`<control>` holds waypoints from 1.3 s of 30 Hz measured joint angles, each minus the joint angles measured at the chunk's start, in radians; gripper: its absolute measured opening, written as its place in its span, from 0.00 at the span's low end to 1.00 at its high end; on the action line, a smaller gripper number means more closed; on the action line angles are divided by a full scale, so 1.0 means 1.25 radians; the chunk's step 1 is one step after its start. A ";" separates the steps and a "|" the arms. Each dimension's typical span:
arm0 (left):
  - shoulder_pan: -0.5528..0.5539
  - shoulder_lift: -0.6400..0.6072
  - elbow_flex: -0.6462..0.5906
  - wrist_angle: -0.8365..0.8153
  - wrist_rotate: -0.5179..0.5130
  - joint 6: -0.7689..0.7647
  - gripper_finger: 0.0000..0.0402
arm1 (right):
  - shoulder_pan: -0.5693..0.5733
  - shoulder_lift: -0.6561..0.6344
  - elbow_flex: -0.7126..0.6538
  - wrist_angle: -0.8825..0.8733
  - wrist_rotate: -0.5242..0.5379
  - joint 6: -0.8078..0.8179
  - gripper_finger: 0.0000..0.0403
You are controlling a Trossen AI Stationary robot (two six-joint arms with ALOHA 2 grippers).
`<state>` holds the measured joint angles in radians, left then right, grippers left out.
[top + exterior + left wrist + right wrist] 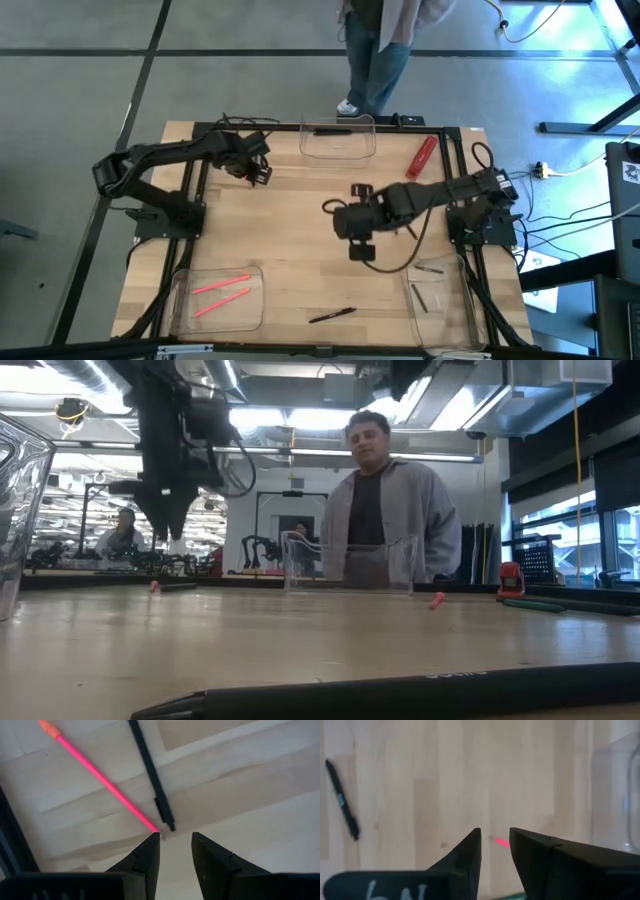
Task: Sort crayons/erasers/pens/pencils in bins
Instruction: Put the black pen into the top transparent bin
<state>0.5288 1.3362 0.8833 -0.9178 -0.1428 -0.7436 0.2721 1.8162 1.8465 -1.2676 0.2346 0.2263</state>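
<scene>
Left gripper (175,840): fingers apart, empty, over the pink pencil (102,777) and black pen (150,775) near the desk's far-left part.
Right gripper (495,837): fingers apart, empty, mid-desk.
Bins (338,140): far edge and both near corners.
Writing: a pen's print, unreadable.

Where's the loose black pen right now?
In the high view, the black pen lies bare on the table's near edge, between the bin with pink sticks on the left and the right bin.
</scene>
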 joint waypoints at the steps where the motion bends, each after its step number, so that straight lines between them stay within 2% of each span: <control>1: 0.005 0.016 0.000 0.001 0.001 0.006 0.26 | -0.010 0.000 0.000 0.006 0.000 -0.012 0.26; 8: 0.018 0.124 0.000 0.060 0.026 0.045 0.26 | -0.051 -0.001 0.000 0.036 -0.001 -0.042 0.26; 15: 0.019 0.200 0.000 0.085 0.009 0.033 0.26 | -0.054 -0.001 0.000 0.036 -0.002 -0.043 0.26; 21: 0.021 0.207 0.000 0.086 -0.003 -0.010 0.26 | -0.054 -0.001 0.000 0.036 -0.003 -0.044 0.26; 39: 0.050 0.206 -0.007 0.118 0.009 -0.013 0.26 | -0.054 -0.001 0.000 0.037 -0.003 -0.063 0.26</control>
<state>0.5919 1.5940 0.8744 -0.7707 -0.1318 -0.7601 0.2047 1.8145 1.8465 -1.2213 0.2314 0.1478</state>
